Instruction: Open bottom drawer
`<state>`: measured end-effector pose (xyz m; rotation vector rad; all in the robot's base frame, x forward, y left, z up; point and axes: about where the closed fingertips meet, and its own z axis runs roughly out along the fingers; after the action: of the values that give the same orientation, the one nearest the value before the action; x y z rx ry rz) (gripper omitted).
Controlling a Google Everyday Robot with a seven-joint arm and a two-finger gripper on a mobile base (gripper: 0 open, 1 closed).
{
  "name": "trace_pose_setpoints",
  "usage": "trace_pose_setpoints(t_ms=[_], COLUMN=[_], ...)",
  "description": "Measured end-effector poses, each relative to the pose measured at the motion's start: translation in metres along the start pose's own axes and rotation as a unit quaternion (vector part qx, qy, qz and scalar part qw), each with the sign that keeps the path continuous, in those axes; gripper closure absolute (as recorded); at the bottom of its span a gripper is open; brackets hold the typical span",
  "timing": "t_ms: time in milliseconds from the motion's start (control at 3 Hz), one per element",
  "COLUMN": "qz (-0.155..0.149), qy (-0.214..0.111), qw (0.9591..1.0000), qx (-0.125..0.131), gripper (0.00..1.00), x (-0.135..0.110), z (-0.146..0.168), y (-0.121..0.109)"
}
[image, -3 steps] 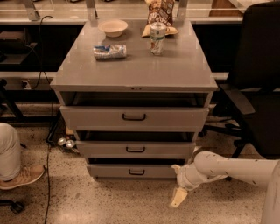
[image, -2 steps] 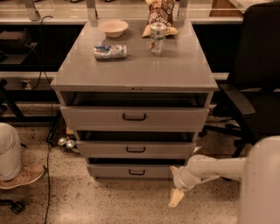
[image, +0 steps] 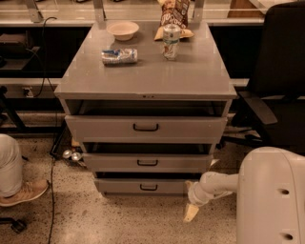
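Note:
The grey cabinet point(image: 143, 71) has three drawers, each standing slightly out. The bottom drawer point(image: 124, 186) is the lowest, with a shallow grey front and a small black loop handle point(image: 148, 187). The middle drawer point(image: 114, 162) and the taller top drawer point(image: 105, 128) sit above it. My gripper point(image: 191, 212) hangs low near the floor, just right of the bottom drawer's right corner, on the end of my white arm point(image: 214, 185). It is apart from the handle.
On the cabinet top are a bowl point(image: 123, 29), a crushed bottle point(image: 119, 55), a can point(image: 171, 41) and a snack bag point(image: 174, 14). A black office chair point(image: 279, 86) stands at the right. A person's shoe point(image: 24, 191) and a cable point(image: 51, 190) lie at the left.
My arm and gripper have shifted a little left toward the bottom drawer's right corner, and my white body has come further into view at the lower right. The drawers have not moved.

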<state>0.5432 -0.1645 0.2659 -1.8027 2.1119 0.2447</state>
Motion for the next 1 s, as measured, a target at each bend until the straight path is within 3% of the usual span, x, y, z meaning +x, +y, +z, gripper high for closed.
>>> trace_pose_setpoints(t_ms=[667,1000], qz=[-0.014,-0.024], qy=[-0.011,-0.004], qw=[0.999,0.9987], qx=[0.041,0.044], gripper=[0.0,0.0], x=[0.012,0.008], z=[0.044,0.065], y=[-0.04,-0.051])
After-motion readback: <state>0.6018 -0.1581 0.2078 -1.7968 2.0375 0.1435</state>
